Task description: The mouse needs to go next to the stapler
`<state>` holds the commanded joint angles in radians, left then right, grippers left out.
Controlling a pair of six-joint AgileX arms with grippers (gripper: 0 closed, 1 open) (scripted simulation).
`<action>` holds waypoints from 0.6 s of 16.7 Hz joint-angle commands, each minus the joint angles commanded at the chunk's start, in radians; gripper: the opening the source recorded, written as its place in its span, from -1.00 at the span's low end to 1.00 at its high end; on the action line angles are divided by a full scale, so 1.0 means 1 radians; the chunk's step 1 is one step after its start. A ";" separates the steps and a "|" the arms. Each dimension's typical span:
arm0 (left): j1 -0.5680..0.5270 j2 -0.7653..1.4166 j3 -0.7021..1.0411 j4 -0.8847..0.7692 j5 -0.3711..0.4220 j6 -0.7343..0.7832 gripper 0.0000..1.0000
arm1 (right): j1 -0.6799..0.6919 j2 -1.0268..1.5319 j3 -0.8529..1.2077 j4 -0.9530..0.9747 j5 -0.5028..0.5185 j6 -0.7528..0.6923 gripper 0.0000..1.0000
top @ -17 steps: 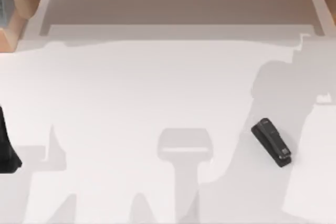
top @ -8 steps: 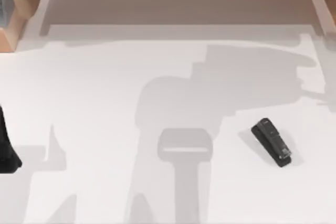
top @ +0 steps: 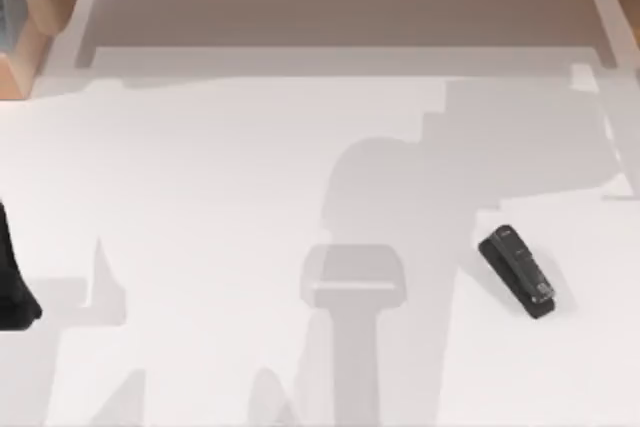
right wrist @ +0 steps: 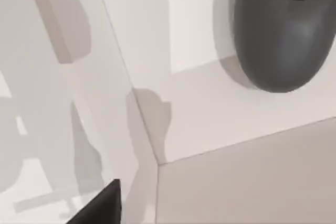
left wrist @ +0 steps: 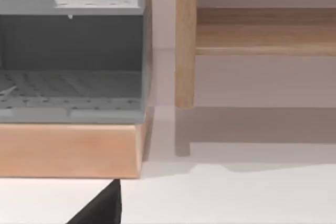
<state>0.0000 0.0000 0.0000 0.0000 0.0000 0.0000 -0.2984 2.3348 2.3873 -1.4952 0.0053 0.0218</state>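
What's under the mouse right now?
In the right wrist view the mouse lies on a pale flat surface, casting a shadow there. Its underside is covered by its own body. The stapler lies on the table in the top view.

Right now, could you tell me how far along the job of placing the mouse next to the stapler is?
Nothing looks finished. The stapler lies alone at the table's right side, with no mouse beside it. The right wrist view shows the grey mouse resting on a pale surface, not gripped. The left arm sits parked at the table's left edge. Still left: grasp the mouse, carry it over, set it beside the stapler.
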 joint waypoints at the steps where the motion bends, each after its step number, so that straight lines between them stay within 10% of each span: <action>1: 0.000 0.000 0.000 0.000 0.000 0.000 1.00 | -0.020 0.024 -0.001 0.029 -0.001 -0.018 1.00; 10: 0.000 0.000 0.000 0.000 0.000 0.000 1.00 | -0.065 0.249 -0.070 0.296 -0.005 -0.058 1.00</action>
<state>0.0000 0.0000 0.0000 0.0000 0.0000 0.0000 -0.3635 2.5835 2.3174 -1.1989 0.0008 -0.0362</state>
